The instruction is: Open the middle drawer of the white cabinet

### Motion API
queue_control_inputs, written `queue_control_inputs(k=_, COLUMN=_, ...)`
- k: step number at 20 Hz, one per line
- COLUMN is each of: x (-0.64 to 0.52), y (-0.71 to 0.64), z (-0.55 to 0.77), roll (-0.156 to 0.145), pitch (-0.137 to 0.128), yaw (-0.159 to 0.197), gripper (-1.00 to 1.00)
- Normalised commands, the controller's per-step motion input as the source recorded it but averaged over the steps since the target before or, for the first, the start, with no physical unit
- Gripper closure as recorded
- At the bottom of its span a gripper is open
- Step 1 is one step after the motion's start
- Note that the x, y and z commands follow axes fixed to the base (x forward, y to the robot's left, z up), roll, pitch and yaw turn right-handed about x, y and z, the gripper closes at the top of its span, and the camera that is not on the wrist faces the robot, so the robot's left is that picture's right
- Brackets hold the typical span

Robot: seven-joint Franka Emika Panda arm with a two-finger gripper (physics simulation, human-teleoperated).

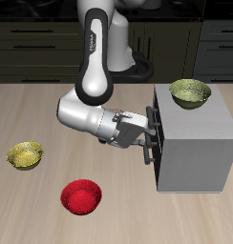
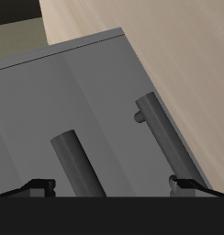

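Observation:
The white cabinet point(image 1: 197, 143) stands on the table with its handled face turned toward my arm. My gripper point(image 1: 151, 135) is right at that face, level with the stacked dark handles. In the wrist view the gripper point(image 2: 109, 184) is open, its fingertips point(image 2: 36, 186) spread wide in front of the grey cabinet face point(image 2: 31, 119). The dark bar handle of the middle drawer point(image 2: 75, 163) lies between the fingers, and nothing is clamped. A like handle point(image 2: 160, 124) shows on the adjoining front, near the cabinet's edge. Whether the fingers touch the handle cannot be told.
A yellow-green bowl point(image 1: 190, 92) sits on the cabinet's top. A yellow bowl point(image 1: 25, 154) and a red bowl point(image 1: 80, 196) rest on the wooden table nearer the front edge. Dark kitchen cupboards point(image 1: 37, 43) line the back.

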Motion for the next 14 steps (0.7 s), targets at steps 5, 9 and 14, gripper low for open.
queue_control_inputs(k=5, x=-0.05, y=0.03, z=-0.02, roll=0.012, pitch=0.008, yaw=0.005, gripper=1.0)
queue_control_inputs(k=9, x=-0.06, y=-0.02, z=0.02, roll=0.01, pitch=-0.005, yaw=-0.006, gripper=1.0)
queue_control_inputs(k=14, x=-0.1, y=0.02, z=0.02, roll=0.007, pitch=-0.004, yaw=-0.002, gripper=1.0)
